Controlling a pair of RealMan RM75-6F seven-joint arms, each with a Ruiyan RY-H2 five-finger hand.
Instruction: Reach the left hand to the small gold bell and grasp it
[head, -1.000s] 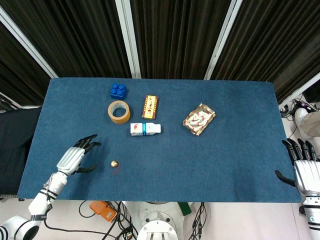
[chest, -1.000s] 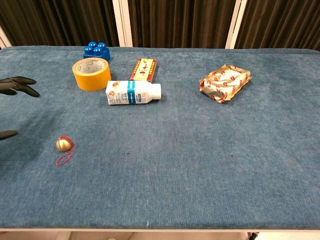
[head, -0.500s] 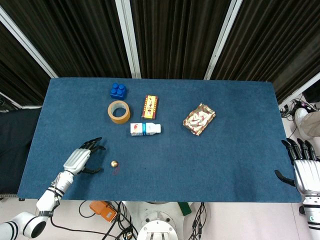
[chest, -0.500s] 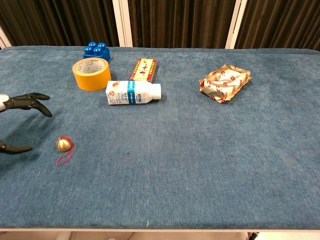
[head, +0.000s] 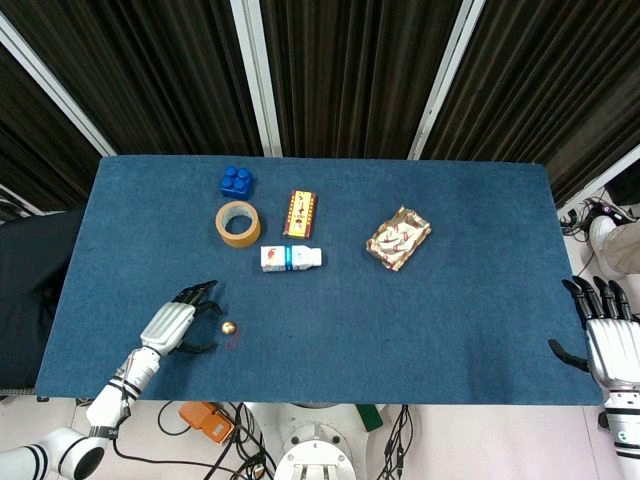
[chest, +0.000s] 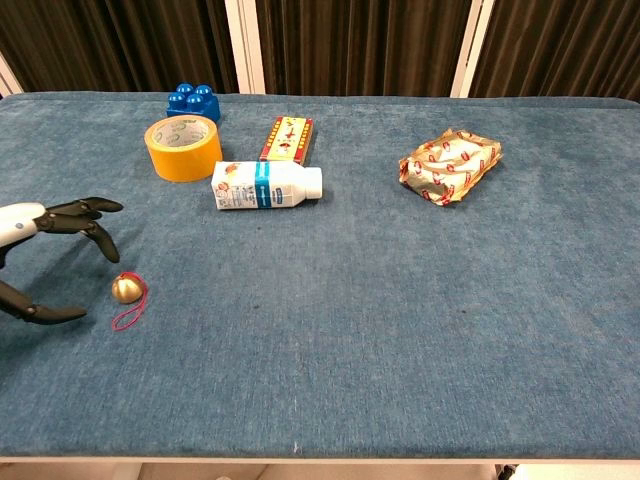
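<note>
Reach nearly done: left hand (head: 178, 326) sits just beside the bell (chest: 126, 288), fingers spread and empty, no contact, grasp not yet made.

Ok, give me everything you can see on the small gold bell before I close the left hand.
The small gold bell is a shiny, round, metallic-looking ball on the blue table cloth, near the front left. A thin red cord loop trails from it toward the table's front edge. Nothing touches it: the left hand sits just to its left, fingers spread above and below it, open around it but apart from it. Finer surface detail is too small to tell.
</note>
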